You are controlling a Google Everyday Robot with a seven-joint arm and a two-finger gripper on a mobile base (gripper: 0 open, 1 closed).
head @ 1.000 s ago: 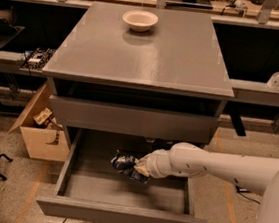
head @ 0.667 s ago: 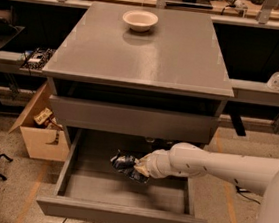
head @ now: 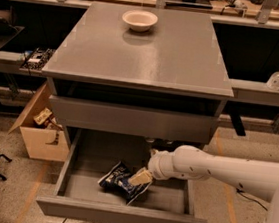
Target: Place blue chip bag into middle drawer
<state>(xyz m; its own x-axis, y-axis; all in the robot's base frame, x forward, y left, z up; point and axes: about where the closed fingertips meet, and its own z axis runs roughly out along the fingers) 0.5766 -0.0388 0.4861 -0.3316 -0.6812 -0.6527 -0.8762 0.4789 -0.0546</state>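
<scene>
The blue chip bag [head: 119,180], crinkled dark-blue foil with white markings, lies on the floor of the middle drawer [head: 117,214]. The drawer is pulled out of the grey cabinet, with its flat front panel nearest me. My gripper [head: 141,177] is inside the drawer on the end of the white arm, which comes in from the right. It rests against the right edge of the bag. The gripper covers part of the bag's right side.
A white bowl [head: 139,19] stands at the back of the cabinet top [head: 145,59]. A closed grey drawer front [head: 131,120] sits above the open drawer. An open cardboard box [head: 39,132] stands on the floor to the left. A clear bottle [head: 276,79] stands on the right shelf.
The bag has come down and forward onto the drawer floor, towards the front panel. The gripper end has opened. The arm stays in about the same place.
</scene>
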